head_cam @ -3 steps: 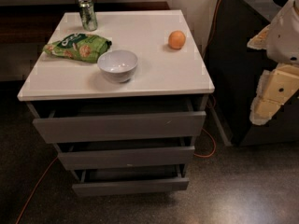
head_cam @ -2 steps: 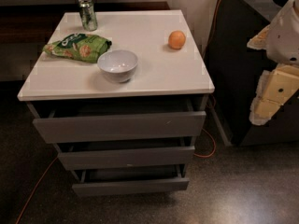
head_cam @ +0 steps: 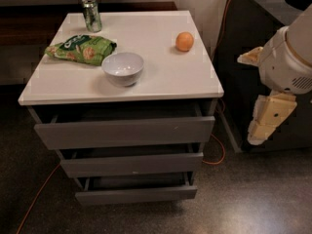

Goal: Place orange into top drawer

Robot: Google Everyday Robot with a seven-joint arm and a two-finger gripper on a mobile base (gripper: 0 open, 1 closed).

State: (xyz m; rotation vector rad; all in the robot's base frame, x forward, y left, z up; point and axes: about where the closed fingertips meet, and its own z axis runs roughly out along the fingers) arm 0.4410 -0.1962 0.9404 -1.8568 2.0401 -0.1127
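Note:
The orange [head_cam: 184,41] lies on the white tabletop [head_cam: 165,77] near the back right corner. The top drawer [head_cam: 126,131] sits just under the tabletop and is pulled out a little, so a dark gap shows behind its grey front. My gripper [head_cam: 265,118] hangs to the right of the cabinet, higher than the tabletop. It is well apart from the orange and holds nothing that I can see.
A white bowl [head_cam: 123,67], a green snack bag [head_cam: 80,48] and a green can [head_cam: 91,14] stand on the tabletop. Two lower drawers [head_cam: 131,165] are also slightly open. A dark counter [head_cam: 243,43] stands on the right. An orange cable [head_cam: 218,152] runs along the floor.

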